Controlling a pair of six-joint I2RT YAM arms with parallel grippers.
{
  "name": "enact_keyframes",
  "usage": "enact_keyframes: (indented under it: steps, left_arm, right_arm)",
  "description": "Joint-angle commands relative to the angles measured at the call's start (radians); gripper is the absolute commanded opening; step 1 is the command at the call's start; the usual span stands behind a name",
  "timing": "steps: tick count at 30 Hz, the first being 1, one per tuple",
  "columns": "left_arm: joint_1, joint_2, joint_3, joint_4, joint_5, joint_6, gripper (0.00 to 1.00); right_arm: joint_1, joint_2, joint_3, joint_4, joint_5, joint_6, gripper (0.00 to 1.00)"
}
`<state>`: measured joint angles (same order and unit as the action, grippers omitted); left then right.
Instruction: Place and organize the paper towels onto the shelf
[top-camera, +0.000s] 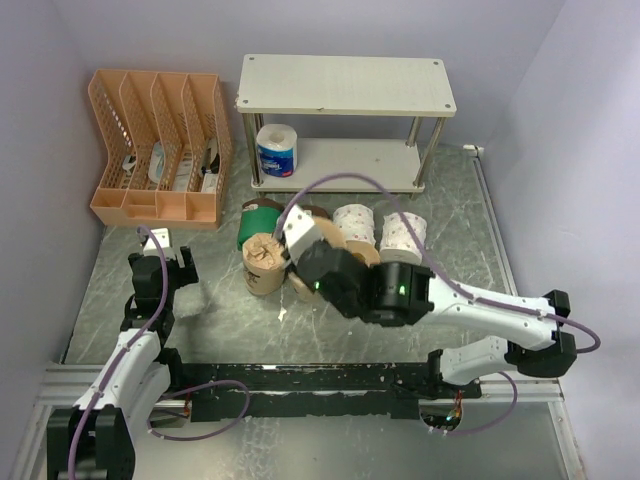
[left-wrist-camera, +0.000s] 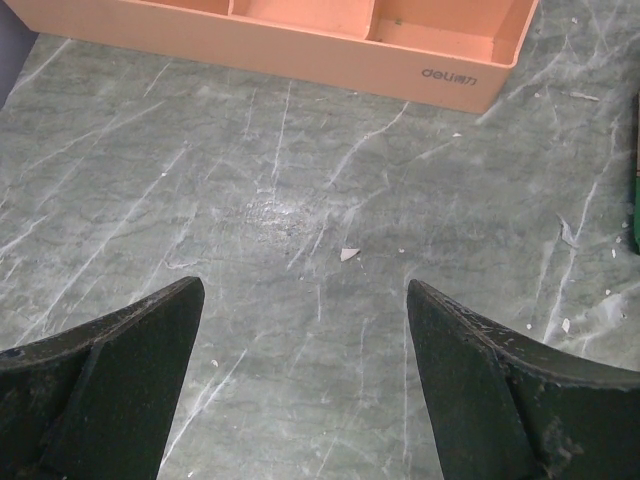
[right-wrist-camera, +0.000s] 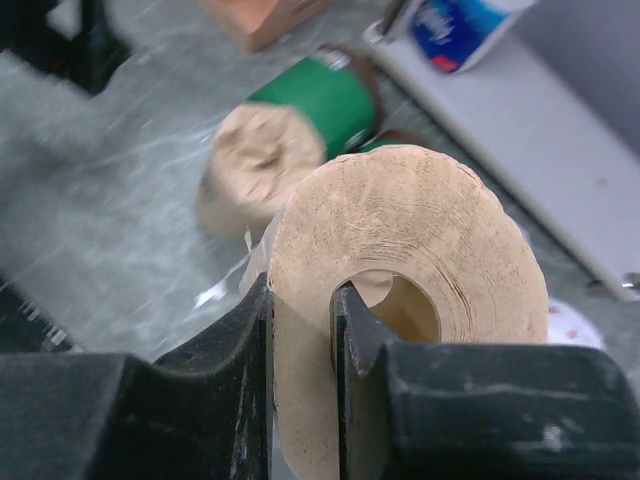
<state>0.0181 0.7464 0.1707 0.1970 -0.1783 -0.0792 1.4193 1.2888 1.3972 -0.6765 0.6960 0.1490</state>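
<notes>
Overall, pale walls (top-camera: 40, 120), green marbled tabletop (top-camera: 450, 250); before the shelf (top-camera: 345, 85), right fingers (right-wrist-camera: 230, 380) pinch a tan roll (right-wrist-camera: 420, 230), left fingers (left-wrist-camera: 130, 350) gape empty.

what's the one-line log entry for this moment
right gripper: shut on tan roll | left gripper: open, empty | shelf: lower tier, blue-wrapped roll

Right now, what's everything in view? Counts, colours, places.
shelf: 1, off-white boards with silver posts, far centre
file organizer: 1, orange, far left beside the shelf
table: 1, grey-green marbled
blue-and-white roll: 1, lower shelf board, left end
green rolls: 2, on the table in front of the shelf
brown-paper rolls: 2, just nearer than the green ones
white patterned rolls: 2, side by side on the table
tan roll: 1, in the right hand; any others under that arm are hidden
left hand: black, open over bare table
right hand: black, pinching the tan roll's wall
</notes>
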Motion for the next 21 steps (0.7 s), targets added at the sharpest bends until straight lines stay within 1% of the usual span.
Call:
enact_keyframes:
  steps: [1,2,5,7,9,14,18,21]
  left_arm:
    - [0.005,-0.01,-0.001,0.024,0.009,-0.005,0.94]
    - [0.004,-0.01,-0.002,0.023,0.009,-0.003,0.94]
    - [-0.004,-0.012,-0.003,0.024,0.007,0.001,0.94]
    - [-0.006,-0.012,-0.004,0.023,0.005,0.001,0.94]
    - [-0.006,-0.008,-0.002,0.025,0.0,-0.001,0.94]
    - [-0.008,-0.003,-0.001,0.027,-0.01,-0.005,0.94]
    - [-0.009,0.005,-0.003,0.037,-0.008,-0.006,0.94]
    - [-0.01,0.011,-0.005,0.044,-0.002,-0.003,0.94]
  right_arm:
    - [-0.189,0.031,0.061,0.165,0.024,-0.267,0.0]
    - [-0.25,0.044,0.052,0.245,-0.001,-0.315,0.0]
    - [-0.455,0.109,0.042,0.382,-0.113,-0.385,0.0]
    - [-0.549,0.159,0.056,0.454,-0.22,-0.399,0.0]
    - [-0.615,0.22,0.086,0.519,-0.31,-0.409,0.0]
    - [-0.725,0.402,0.136,0.65,-0.416,-0.433,0.0]
    - [-0.778,0.523,0.148,0.776,-0.456,-0.442,0.0]
    - [-0.796,0.584,0.144,0.878,-0.482,-0.447,0.0]
